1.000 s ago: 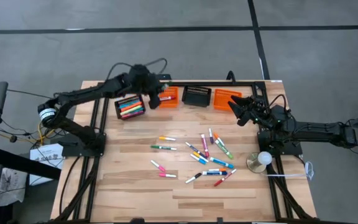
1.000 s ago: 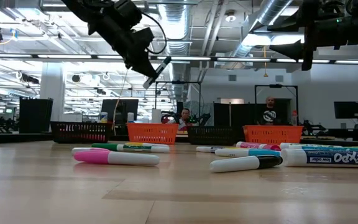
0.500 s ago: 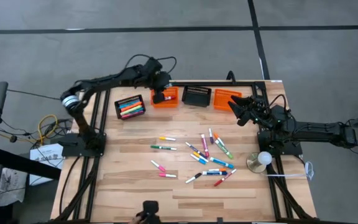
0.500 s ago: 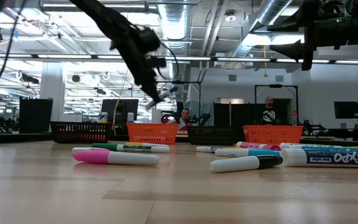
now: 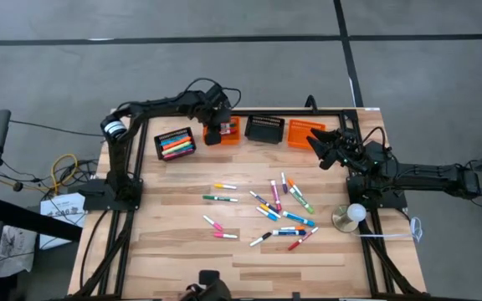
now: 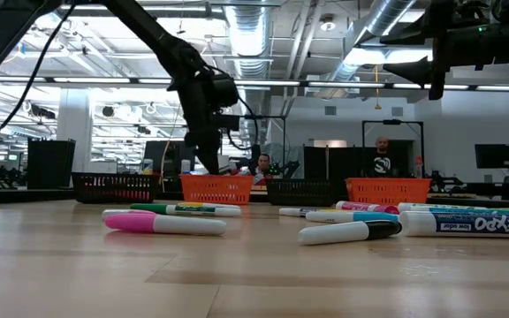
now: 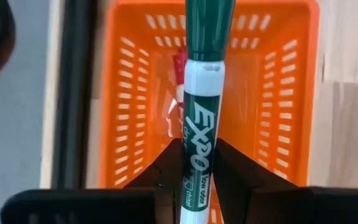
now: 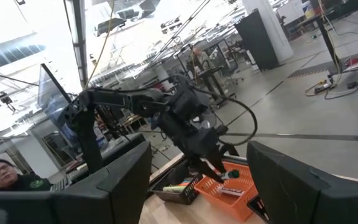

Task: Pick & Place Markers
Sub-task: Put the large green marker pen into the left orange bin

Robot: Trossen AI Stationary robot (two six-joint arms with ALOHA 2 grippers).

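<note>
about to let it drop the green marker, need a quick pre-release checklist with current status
1. Left pincer shut on the green marker: ok.
2. Marker lined up over the left orange basket: ok.
3. Room in that basket: ok, only a red item shows inside.
4. Marker low enough to release: cannot tell.
5. Right pincer clear of the drop spot, over the right orange basket: ok.
6. Loose markers left on the table: not ok, many remain.

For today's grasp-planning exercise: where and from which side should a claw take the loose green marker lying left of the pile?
Probably mid-barrel on the green marker, from straight above, closing across its thin width: it lies flat, with bare table along both long sides.
</note>
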